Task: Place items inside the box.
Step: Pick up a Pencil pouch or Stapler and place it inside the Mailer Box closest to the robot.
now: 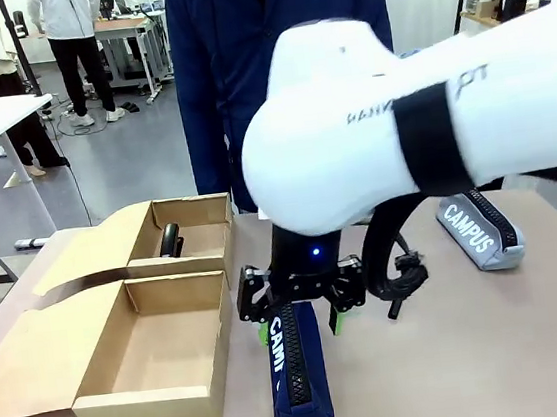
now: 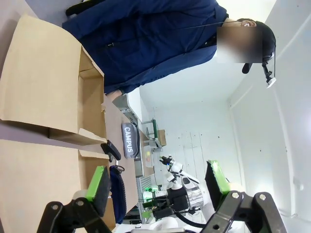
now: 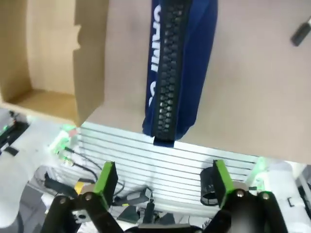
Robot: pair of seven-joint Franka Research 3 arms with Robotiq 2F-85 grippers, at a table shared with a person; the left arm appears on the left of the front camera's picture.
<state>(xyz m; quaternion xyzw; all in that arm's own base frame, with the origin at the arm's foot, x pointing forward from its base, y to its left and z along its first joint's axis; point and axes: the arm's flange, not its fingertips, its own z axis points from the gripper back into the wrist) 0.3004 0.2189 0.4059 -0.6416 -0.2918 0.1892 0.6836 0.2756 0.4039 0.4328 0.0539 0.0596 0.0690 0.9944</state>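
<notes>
The navy fabric pencil case (image 1: 300, 377) lies on the table (image 1: 476, 347) at its near edge, a little left of the middle, lengthwise from far to near. Its black zipper faces up along the whole top, with white lettering running beside it on the left flank. In my right wrist view the case (image 3: 177, 63) shows the same coarse zipper teeth and part of the lettering, and its near end reaches the table's edge. My right gripper (image 1: 299, 325) hangs over the far part of the case with its fingers spread, one green pad to the left of the fabric and one to the right. In the wrist view the right gripper (image 3: 164, 180) has nothing between its pads, and I cannot tell whether either pad touches the case. Just left of the case stands the near cardboard box (image 1: 151, 414), open and tan, its flap lid folded out to the left and its floor bare; one wall of this box (image 3: 90, 58) sits just beside the case. Behind it is the far cardboard box (image 1: 193, 210), also open, with a black stapler (image 1: 169, 239) inside. A grey pencil case (image 1: 477, 231) lettered CAMPUS lies at the far right. My left gripper (image 2: 158, 184) is spread wide and holds nothing. A person (image 1: 243, 72) in a dark blue jacket stands at the far side.
</notes>
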